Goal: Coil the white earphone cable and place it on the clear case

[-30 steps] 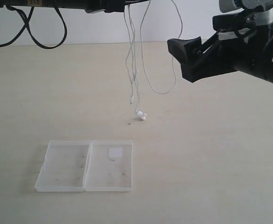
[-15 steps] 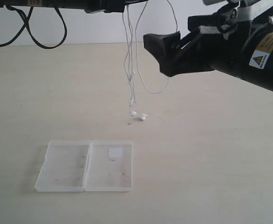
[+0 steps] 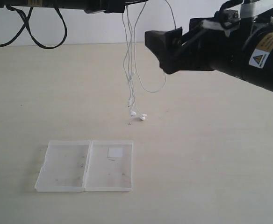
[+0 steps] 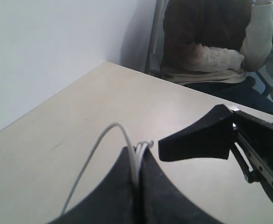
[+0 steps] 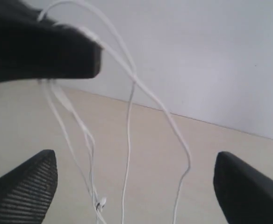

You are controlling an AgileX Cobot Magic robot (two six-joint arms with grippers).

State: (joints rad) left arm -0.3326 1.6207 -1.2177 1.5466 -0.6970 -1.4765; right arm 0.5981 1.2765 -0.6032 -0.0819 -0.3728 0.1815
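Cable (image 3: pixel 129 70): hung from left claw (image 4: pixel 139 151), clenched on it; earbuds (image 3: pixel 137 114) on counter (image 3: pixel 220 140), far of case (image 3: pixel 64 161). Right claw (image 5: pixel 132 186): released, right of cable. Advised: close on all hanging lengths together.

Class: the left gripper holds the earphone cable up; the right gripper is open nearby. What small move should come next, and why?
Probably ease the right gripper forward until a hanging strand of the white earphone cable lies between its open fingers, ready to pinch. The left gripper pinches the top, and the loops dangle uncoiled.
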